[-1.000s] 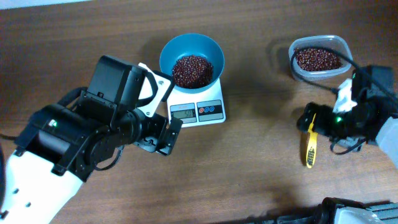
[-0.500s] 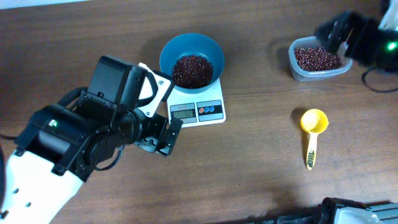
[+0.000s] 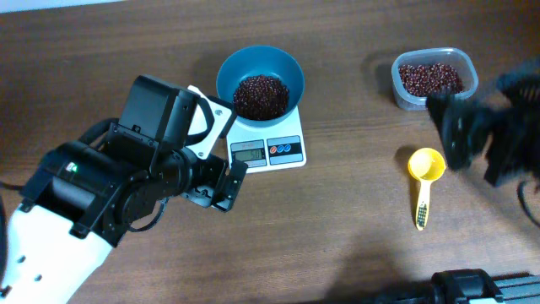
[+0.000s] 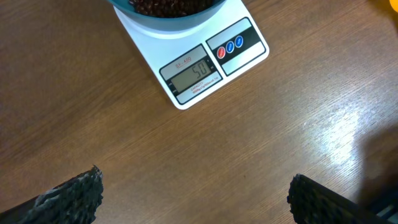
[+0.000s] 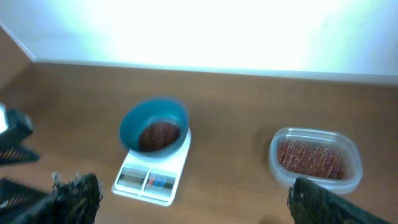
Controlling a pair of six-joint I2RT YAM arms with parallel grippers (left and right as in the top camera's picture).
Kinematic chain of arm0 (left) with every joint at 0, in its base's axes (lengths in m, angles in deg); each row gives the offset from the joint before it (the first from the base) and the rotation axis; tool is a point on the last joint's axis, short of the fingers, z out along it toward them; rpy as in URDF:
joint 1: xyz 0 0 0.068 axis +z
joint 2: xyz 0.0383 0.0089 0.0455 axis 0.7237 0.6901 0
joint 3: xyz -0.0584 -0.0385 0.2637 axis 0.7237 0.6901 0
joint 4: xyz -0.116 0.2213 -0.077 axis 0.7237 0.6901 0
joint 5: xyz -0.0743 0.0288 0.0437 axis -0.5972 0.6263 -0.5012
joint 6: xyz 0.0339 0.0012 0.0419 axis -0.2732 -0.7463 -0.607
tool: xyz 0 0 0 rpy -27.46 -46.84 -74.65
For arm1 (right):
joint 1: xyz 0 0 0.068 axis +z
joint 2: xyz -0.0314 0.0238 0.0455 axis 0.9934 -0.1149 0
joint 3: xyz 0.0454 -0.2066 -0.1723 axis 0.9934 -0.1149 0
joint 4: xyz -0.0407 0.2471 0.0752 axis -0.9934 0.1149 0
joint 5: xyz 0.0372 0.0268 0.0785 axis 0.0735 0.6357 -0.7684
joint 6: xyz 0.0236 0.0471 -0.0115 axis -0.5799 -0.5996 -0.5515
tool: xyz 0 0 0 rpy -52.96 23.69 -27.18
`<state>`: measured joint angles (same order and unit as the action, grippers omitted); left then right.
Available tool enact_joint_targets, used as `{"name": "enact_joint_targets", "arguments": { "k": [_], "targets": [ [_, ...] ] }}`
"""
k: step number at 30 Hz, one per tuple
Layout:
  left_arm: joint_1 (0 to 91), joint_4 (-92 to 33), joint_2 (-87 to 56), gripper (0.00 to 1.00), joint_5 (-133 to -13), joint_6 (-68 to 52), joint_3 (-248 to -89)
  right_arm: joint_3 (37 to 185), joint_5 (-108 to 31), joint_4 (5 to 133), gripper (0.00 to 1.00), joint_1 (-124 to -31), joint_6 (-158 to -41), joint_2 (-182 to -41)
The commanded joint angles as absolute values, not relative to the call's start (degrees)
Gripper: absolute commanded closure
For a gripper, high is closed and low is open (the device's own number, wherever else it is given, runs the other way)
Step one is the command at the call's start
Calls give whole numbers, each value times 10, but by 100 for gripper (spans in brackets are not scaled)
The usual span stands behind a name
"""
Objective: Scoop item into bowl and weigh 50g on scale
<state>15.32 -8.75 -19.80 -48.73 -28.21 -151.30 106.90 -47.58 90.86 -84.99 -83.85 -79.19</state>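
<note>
Above the wooden table (image 3: 337, 253), the left gripper (image 4: 193, 202) was held wide open and empty near the white scale (image 3: 288, 135), and the blurred right gripper (image 5: 199, 199) was likewise spread wide, nothing gripped, beside the yellow scoop (image 3: 424, 173). The teal bowl (image 3: 229, 72) was seated on the scale, 50 being shown, with the red-brown beans (image 3: 260, 95) heaped inside; more were kept in the clear tub (image 3: 405, 101), well apart.

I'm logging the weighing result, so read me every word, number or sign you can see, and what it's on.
"50": on the grey display of the scale, seen from the left wrist.
Small print just above and below the display: too small to read.
Marks on the red and blue buttons: too small to read.
Overhead and right wrist views: nothing legible.
</note>
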Motion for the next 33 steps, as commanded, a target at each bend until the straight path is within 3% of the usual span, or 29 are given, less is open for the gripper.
{"name": "enact_joint_targets", "arguments": {
  "k": [1,6,10,20,33],
  "targets": [
    [154,-88,-199,1,-496,-293,-1522,949,-359,845,1,-792,-826,-732],
    [154,-88,-199,1,-496,-293,-1522,750,-347,666,1,-762,-884,-614],
    [154,-88,-199,1,-496,-293,-1522,657,-347,595,1,-762,-895,-547],
    [154,-88,-199,1,-496,-293,-1522,555,-334,573,1,-763,-895,-410],
    [154,-88,-199,1,-496,-293,-1522,483,-302,552,1,-763,-889,-409]
  ]
}}
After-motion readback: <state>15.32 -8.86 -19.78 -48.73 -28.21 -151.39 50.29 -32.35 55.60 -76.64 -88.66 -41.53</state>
